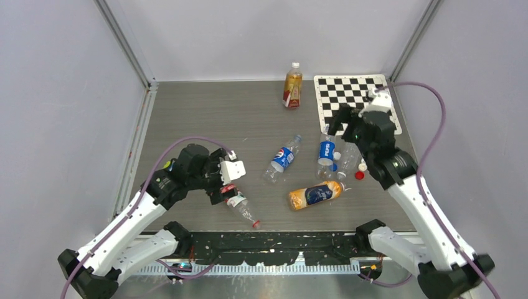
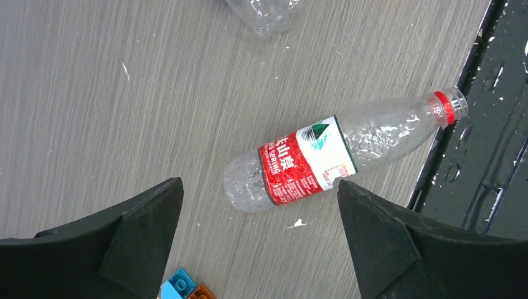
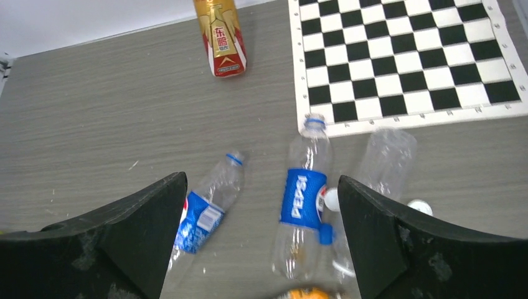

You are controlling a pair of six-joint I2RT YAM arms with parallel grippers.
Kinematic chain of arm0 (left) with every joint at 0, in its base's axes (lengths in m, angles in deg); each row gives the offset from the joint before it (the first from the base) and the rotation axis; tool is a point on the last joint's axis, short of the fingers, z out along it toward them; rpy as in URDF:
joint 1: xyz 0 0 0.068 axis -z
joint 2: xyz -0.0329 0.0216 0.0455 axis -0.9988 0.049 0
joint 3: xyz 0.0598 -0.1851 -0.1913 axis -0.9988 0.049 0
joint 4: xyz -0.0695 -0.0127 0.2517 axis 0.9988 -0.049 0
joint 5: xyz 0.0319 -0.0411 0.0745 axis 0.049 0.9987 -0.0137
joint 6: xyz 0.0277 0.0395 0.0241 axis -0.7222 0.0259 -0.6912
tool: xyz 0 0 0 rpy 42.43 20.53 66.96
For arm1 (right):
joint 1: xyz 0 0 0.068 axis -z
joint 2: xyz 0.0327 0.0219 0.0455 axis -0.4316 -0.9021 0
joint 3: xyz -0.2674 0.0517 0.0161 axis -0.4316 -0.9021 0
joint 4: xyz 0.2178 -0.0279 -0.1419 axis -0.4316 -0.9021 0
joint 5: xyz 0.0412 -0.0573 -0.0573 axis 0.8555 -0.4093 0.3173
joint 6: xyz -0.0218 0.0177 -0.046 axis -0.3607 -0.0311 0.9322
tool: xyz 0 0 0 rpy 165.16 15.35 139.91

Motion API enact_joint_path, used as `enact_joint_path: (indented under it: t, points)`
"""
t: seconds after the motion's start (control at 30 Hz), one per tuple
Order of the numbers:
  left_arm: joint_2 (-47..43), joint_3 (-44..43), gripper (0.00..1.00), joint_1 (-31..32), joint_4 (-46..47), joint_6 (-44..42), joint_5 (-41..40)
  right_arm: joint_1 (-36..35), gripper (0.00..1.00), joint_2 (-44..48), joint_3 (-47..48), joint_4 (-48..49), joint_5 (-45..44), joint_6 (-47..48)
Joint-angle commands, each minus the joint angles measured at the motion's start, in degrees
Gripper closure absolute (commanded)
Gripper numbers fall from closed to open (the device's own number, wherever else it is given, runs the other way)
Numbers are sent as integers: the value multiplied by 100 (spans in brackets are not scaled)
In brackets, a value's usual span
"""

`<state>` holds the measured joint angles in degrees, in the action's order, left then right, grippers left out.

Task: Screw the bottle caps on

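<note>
Loose bottle caps lie at the right: a white cap (image 3: 332,199), a blue cap (image 3: 324,234) and another white cap (image 3: 420,207) beside a lying Pepsi bottle (image 3: 303,196) and a clear bottle (image 3: 386,156). A red cap (image 1: 359,175) lies near them. My right gripper (image 3: 261,178) hangs open above this group (image 1: 341,124), holding nothing. My left gripper (image 2: 259,182) is open above the base end of a lying red-labelled bottle (image 2: 308,162), whose mouth (image 2: 457,103) has no cap. In the top view that gripper (image 1: 223,190) sits just above this bottle (image 1: 241,208).
A second Pepsi bottle (image 1: 283,159) and an orange bottle (image 1: 315,195) lie mid-table. A gold bottle (image 1: 292,87) stands at the back beside a checkerboard (image 1: 355,93). Small toy bricks (image 2: 183,286) lie under the left gripper. The black rail (image 1: 274,240) runs along the near edge.
</note>
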<state>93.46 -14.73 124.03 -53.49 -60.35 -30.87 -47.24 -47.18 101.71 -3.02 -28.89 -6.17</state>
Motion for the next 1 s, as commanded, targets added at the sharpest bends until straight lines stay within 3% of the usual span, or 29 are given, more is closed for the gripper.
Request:
enact_joint_path:
  t: [0.0, 0.17, 0.27, 0.37, 0.47, 0.57, 0.8, 0.97]
  points:
    - [-94, -18, 2, -18, 405, -24, 238, 1, 2, -1363, 871, 766, 438, 176]
    - [-174, 296, 1, -17, 956, 377, 127, 41, 0, -3051, 1978, 508, 146, -491]
    - [-34, 449, 0, -13, 1472, 965, -77, 48, 0, -3908, 3190, -489, -350, -1025]
    - [243, 485, 0, -12, 1951, 1758, -481, 79, 0, -4602, 3707, -684, -218, -364]
    - [599, 377, 0, -11, 2214, 2586, -899, 182, 0, -5245, 4008, -648, 87, -167]
    - [940, 102, 0, -11, 2111, 3429, -939, 254, 0, -5880, 4895, -911, 128, -219]
    - [1100, 203, 0, -18, 2417, 4795, -713, 347, 0, -7359, 6362, -956, 663, -1078]
    - [891, 502, 0, -12, 2482, 4862, -725, 356, 0, -8151, 6963, -481, 1190, -1889]
